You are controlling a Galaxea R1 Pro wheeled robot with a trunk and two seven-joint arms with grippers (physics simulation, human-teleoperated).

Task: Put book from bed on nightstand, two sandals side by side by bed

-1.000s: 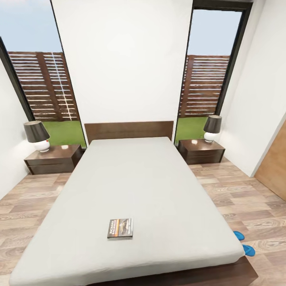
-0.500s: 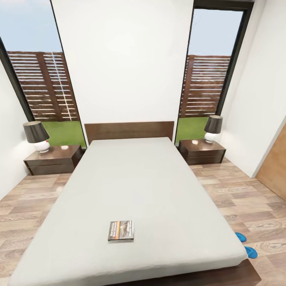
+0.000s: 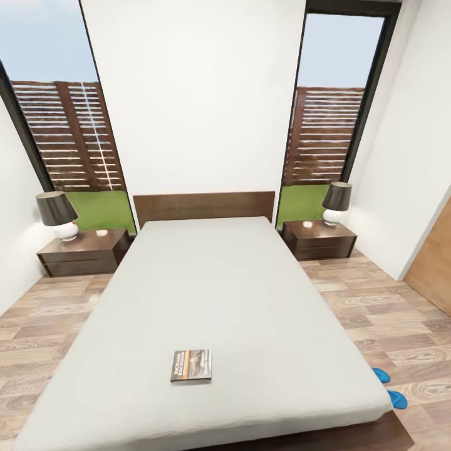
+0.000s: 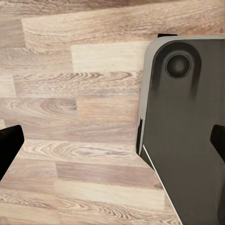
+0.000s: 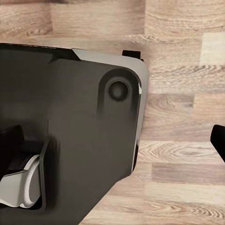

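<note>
In the head view the bed (image 3: 213, 282) fills the middle of the bedroom, pale mattress on a dark frame with a headboard against the white wall. The book (image 3: 191, 365) lies flat on the mattress near its foot end. A nightstand (image 3: 84, 252) stands left of the headboard and another nightstand (image 3: 318, 239) right of it. Two blue sandals (image 3: 381, 375) (image 3: 397, 398) lie on the floor by the bed's right foot corner, partly hidden by the mattress. My left gripper (image 4: 112, 150) and right gripper (image 5: 115, 143) hang open over the plank floor, nothing between their fingers.
Each nightstand carries a lamp (image 3: 57, 214) (image 3: 336, 202). Tall windows flank the headboard. A brown wood panel (image 3: 435, 263) lines the right wall. Plank floor runs along both sides of the bed. My dark base (image 4: 187, 131) (image 5: 70, 131) shows under both wrists.
The whole head picture has shifted slightly, so the camera has moved a little. The book, sandals and furniture have not moved.
</note>
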